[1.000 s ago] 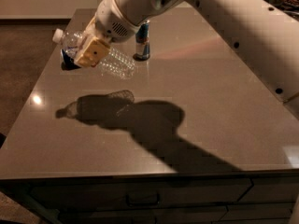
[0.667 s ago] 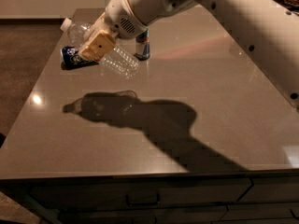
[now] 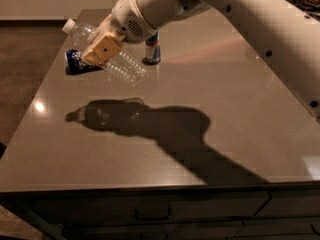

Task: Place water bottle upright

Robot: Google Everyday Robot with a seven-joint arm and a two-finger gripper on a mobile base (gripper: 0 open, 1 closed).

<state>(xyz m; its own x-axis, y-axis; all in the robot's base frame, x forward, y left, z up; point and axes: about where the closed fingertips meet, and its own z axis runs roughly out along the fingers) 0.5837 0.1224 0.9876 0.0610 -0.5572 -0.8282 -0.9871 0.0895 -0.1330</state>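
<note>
Gripper (image 3: pixel 102 50) in upper left of frame, above table (image 3: pixel 235 84), clamped across middle of bottle (image 3: pixel 125 67). Bottle off surface, tilted: white cap toward upper left, base toward lower right. Arm (image 3: pixel 240 14) enters from upper right. Blue can (image 3: pixel 76 63) on its side at left, partly behind gripper. Slim can (image 3: pixel 153 50) upright, just right of bottle, top hidden by arm. Shadow (image 3: pixel 150 119) of arm and bottle at centre of table.

The clear water bottle (image 3: pixel 124 66) hangs tilted above the counter (image 3: pixel 235 89), white cap up high, with the gripper (image 3: pixel 101 50) squeezing its middle.
</note>
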